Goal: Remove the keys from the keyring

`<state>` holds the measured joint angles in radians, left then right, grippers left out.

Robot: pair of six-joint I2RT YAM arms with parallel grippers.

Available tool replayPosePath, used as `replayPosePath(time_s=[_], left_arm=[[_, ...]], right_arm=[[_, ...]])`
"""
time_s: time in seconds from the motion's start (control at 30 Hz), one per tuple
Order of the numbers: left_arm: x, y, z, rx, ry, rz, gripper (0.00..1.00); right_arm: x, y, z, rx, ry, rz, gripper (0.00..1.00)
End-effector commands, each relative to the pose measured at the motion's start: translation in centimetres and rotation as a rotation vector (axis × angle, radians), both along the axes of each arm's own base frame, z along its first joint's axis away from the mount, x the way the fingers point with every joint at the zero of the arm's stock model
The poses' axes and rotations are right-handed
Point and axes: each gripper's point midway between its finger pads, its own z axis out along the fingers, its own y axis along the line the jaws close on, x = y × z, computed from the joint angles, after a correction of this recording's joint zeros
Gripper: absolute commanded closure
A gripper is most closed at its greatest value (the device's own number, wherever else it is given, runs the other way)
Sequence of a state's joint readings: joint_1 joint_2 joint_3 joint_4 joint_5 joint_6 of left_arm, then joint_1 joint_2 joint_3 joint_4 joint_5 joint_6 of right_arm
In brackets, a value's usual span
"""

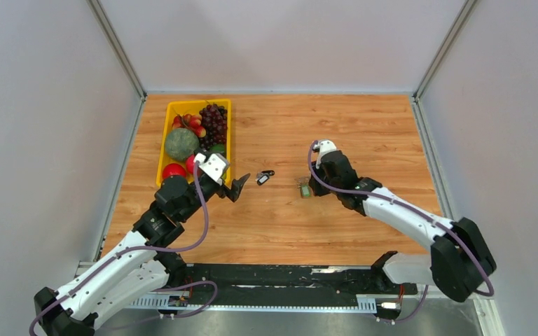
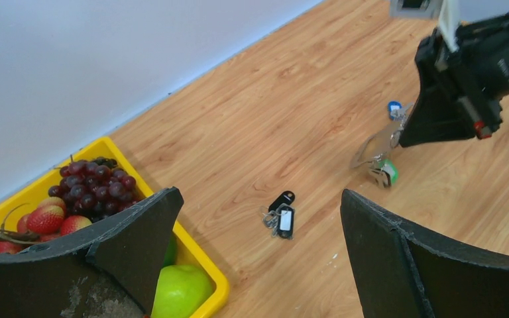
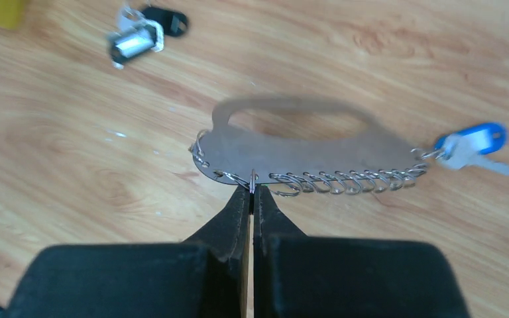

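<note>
Your right pincer (image 3: 252, 192) is pinched shut on the keyring (image 3: 305, 149) at its ringed edge; your left pincer (image 2: 258, 194) gapes wide, empty, near loose keys (image 2: 282, 215).

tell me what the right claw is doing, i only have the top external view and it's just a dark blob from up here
Observer: The right claw is shut on the near edge of the keyring, a flat silvery plate with a row of small wire loops along that edge.
Operator: any keys on it
Observer: Yes, a blue-tagged key hangs from the loop at one end.
Operator: and the small dark thing mid-table
Observer: That is a black-tagged key bunch, lying loose and apart from the keyring.
</note>
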<state>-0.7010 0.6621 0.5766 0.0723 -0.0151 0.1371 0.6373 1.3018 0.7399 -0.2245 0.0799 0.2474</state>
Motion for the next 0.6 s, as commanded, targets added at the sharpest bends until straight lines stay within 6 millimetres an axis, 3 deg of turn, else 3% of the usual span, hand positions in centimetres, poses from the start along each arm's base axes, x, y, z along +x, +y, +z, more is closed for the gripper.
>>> replayPosePath(time_s=[0.0, 0.33, 0.57], left_arm=[[-0.2, -0.9, 0.4, -0.036, -0.023, -0.045, 0.00], [-2.4, -4.0, 0.2, -0.069, -0.030, -0.254, 0.00], [-4.5, -5.7, -0.3, -0.065, -0.043, -0.415, 0.06]], right_arm=[[0.2, 2.3, 6.6, 0.153, -0.137, 0.099, 1.00], [-0.9, 4.2, 16.7, 0.336, -0.312, 0.216, 1.00], [-1.4, 5.9, 21.7, 0.471, -0.322, 0.254, 1.00]])
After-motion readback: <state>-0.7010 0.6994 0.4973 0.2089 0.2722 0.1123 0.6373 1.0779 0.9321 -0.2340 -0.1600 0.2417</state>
